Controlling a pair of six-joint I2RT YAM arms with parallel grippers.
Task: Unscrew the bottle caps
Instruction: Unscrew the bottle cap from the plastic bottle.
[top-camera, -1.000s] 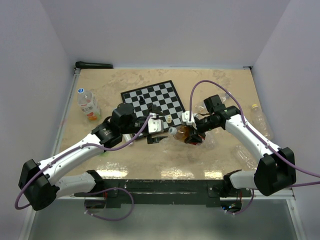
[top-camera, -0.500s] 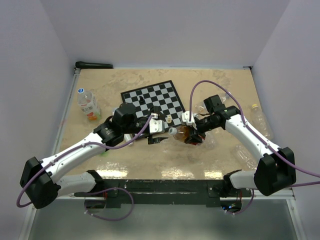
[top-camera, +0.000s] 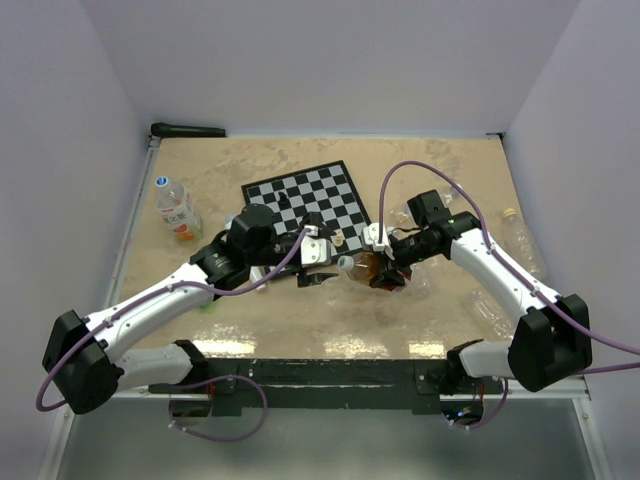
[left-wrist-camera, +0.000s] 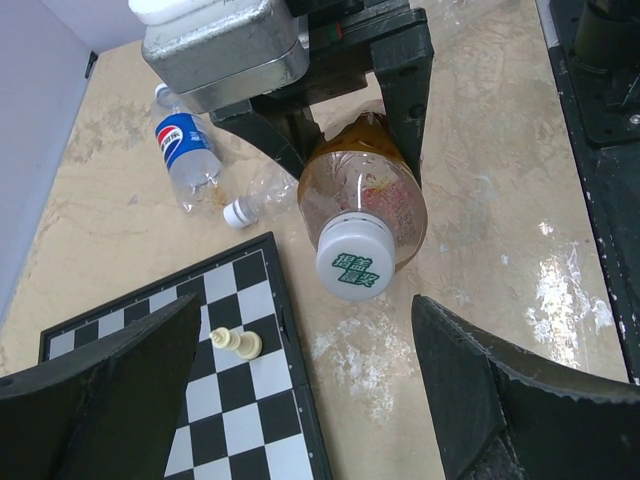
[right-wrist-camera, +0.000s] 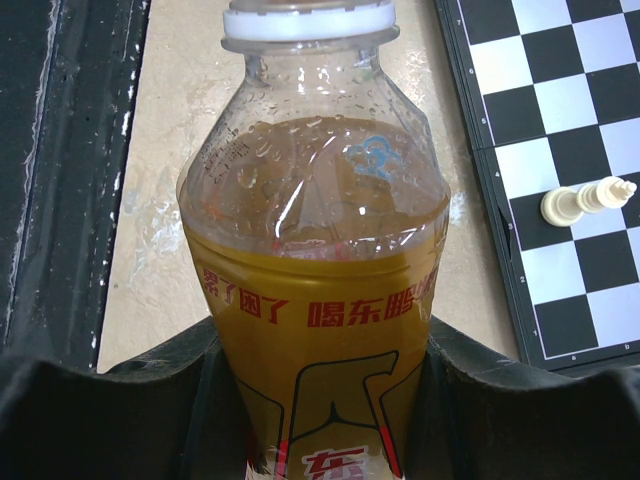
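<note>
The left arm's fingers (left-wrist-camera: 95, 400) are spread wide, with nothing between them. The right arm's fingers (right-wrist-camera: 545, 410) are pinched on the body of an amber bottle (right-wrist-camera: 315, 260), one on each side of its red-lettered label. The bottle is held on its side, with its neck pointing towards the left arm. Its white cap (left-wrist-camera: 353, 262), printed in green, is on the neck and faces the gap between the left arm's fingers without touching either.

From the left wrist, the cap sits over bare marbled worktop (left-wrist-camera: 500, 230), just beside the edge of the chessboard (left-wrist-camera: 240, 430). A cream chess piece (left-wrist-camera: 238, 344) stands upright on a square near that edge. Beyond the board, a blue-labelled bottle (left-wrist-camera: 187, 145) lies on the worktop. Close to it is a small white cap (left-wrist-camera: 238, 212) at the end of a crumpled clear bottle.

From above, an orange-labelled bottle (top-camera: 177, 212) with a blue cap (top-camera: 162, 182) sits near the worktop's left edge, well apart from both arms. A clear bottle (top-camera: 525, 245) with a yellow cap (top-camera: 510, 213) lies by the right edge.
</note>
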